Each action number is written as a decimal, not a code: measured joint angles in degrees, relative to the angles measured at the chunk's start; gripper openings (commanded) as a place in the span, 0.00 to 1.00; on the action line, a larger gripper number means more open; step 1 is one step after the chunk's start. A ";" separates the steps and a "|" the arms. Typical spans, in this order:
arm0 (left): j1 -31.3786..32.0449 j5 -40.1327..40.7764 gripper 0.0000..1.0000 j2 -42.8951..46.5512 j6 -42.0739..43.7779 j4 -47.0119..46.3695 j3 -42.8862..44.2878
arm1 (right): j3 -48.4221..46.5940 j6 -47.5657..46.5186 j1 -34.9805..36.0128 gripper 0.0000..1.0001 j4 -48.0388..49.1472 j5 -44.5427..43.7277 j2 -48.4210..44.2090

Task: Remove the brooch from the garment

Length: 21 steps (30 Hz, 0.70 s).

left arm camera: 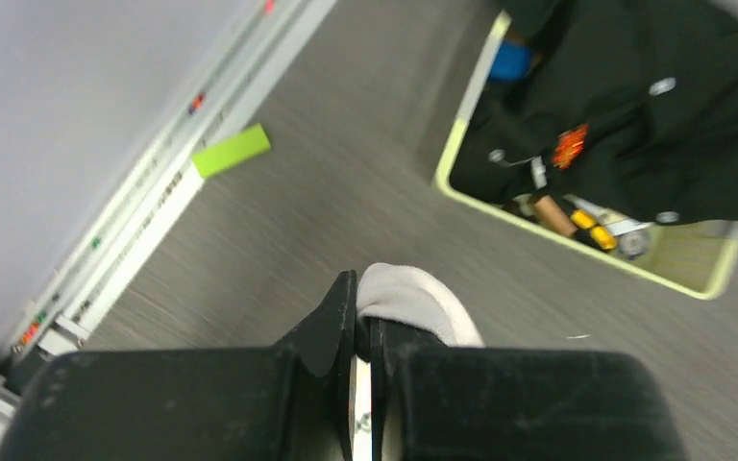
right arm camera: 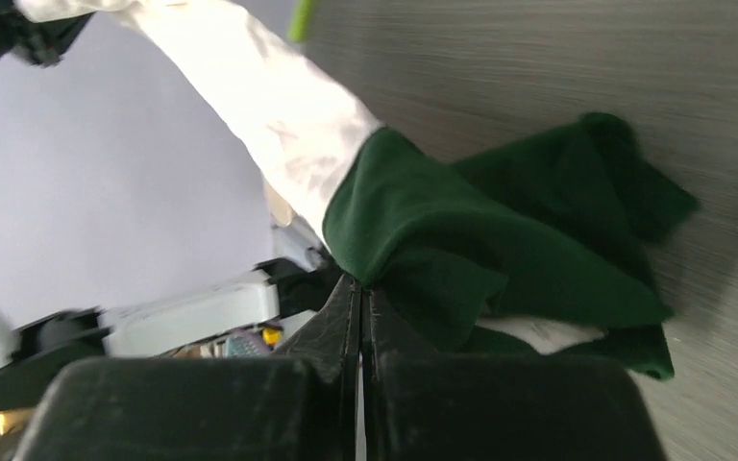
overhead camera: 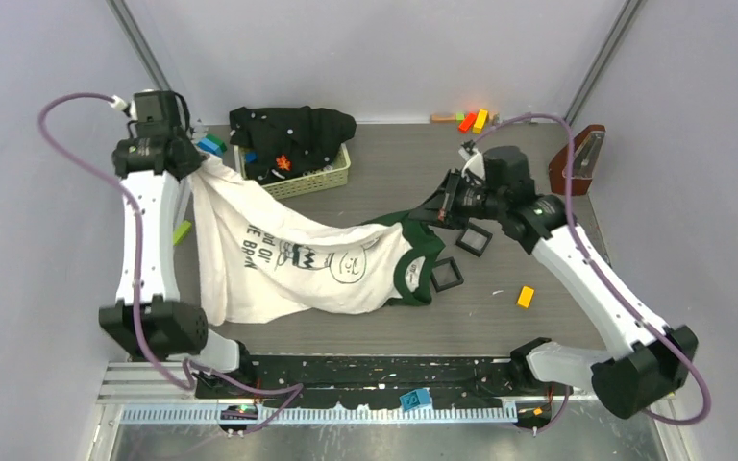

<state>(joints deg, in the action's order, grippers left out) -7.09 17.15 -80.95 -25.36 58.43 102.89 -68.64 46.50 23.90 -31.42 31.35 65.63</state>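
The garment (overhead camera: 288,264) is a cream-white T-shirt with dark green sleeves and a printed front. It hangs stretched between my two grippers above the table. My left gripper (overhead camera: 195,158) is shut on its white edge (left arm camera: 413,300) at the back left. My right gripper (overhead camera: 439,206) is shut on a green sleeve (right arm camera: 461,240) at the right. No brooch shows on the cream garment in any view.
A yellow-green basket (overhead camera: 322,178) at the back holds a black garment (overhead camera: 293,134) with white specks and a small orange-red item (left arm camera: 570,146). Two small black square boxes (overhead camera: 474,239) (overhead camera: 445,275) lie near the sleeve. An orange block (overhead camera: 526,297) lies right of them. Coloured blocks (overhead camera: 471,120) lie at the back.
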 measured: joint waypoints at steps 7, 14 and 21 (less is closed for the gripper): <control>-0.57 -0.85 0.01 -12.63 -5.79 -4.74 -8.92 | 7.96 0.46 -0.31 0.00 2.69 -7.34 9.79; -0.04 -4.85 0.90 -16.46 -7.78 -8.31 -9.66 | 13.42 -0.50 -0.42 0.02 5.68 -9.88 12.04; 10.97 -4.66 0.83 -10.34 -3.21 -9.42 -13.49 | 12.94 -7.82 -0.33 0.81 5.31 -13.79 13.90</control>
<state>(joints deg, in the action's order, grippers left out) 3.88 12.49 -91.29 -28.58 49.01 89.41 -55.70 38.68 23.57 -26.11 17.56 79.53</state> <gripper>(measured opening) 0.897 0.633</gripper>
